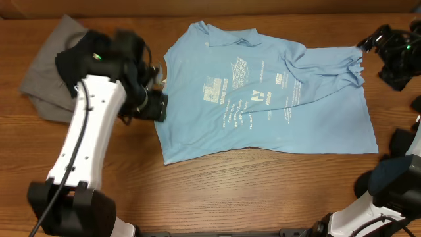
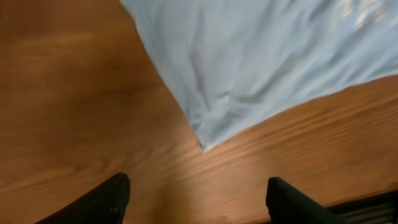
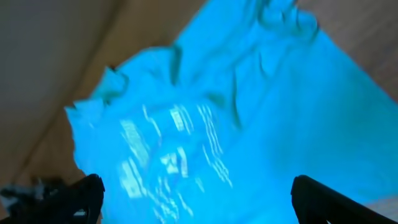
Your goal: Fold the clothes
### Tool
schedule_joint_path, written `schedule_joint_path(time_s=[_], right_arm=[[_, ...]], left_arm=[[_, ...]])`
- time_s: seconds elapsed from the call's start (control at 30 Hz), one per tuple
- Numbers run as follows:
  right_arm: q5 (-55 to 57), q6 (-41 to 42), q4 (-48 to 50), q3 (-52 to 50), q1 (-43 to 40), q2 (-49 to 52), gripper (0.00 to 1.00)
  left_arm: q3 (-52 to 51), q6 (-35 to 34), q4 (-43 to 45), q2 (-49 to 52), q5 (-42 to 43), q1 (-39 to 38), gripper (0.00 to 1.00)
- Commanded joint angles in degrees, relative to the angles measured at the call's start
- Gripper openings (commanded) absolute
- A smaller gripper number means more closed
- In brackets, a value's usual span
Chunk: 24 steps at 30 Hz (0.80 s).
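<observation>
**On the bench [image 1: 217,194]: light blue T-shirt [image 1: 263,99] flat, first fold pending**

Grey clothes [image 1: 46,82] lie far left; my left end effector [image 2: 197,182] hangs apart and empty beside the shirt's corner; my right end effector [image 3: 196,182], likewise apart, hangs off its bunched edge; next, I judge, both should pinch an edge.
</observation>
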Motion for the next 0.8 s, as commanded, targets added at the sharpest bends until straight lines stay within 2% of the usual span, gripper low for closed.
schedule_joint_path(time_s=[0.0, 0.23, 0.37, 0.43, 0.53, 0.57, 0.6, 0.67, 0.77], right_arm=[[0.7, -2.5, -2.4, -0.5, 1.7, -0.9, 1.00], [2.6, -2.3, -3.7, -0.6, 2.4, -0.8, 1.00], [3.9, -2.3, -3.8, -1.0, 2.4, -0.6, 1.00], [4.0, -2.3, -3.7, -2.0, 2.4, -0.6, 1.00], [4.0, -2.3, -2.9, -4.2, 2.4, -0.6, 1.00], [4.0, -2.3, -2.3, -5.3, 2.4, -0.6, 1.00], [4.0, -2.3, -1.7, -6.5, 2.4, -0.6, 1.00], [4.0, -2.0, -0.3, -8.9, 2.4, -0.6, 1.00], [4.0, -1.9, 1.1, -12.4, 2.4, -0.6, 1.00]], left_arm=[[-12.7, -1.9, 6.2, -0.4, 5.3, 0.1, 0.70], [-29.9, -1.9, 21.8, -0.4, 12.4, 0.0, 0.65], [-36.4, -1.9, 27.8, -0.4, 14.2, -0.3, 0.63], [-38.4, -2.2, 29.4, -0.4, 14.4, -0.4, 0.58], [-40.4, -2.9, 31.3, -0.4, 15.1, -0.4, 0.46], [-40.7, -3.2, 31.8, -0.4, 15.1, -0.4, 0.36], [-40.7, -3.7, 32.0, -0.4, 15.2, -0.4, 0.22], [-40.2, -5.6, 32.0, -0.4, 15.3, -0.3, 0.04], [-36.9, -6.6, 27.5, -0.5, 15.3, 0.9, 0.04]])
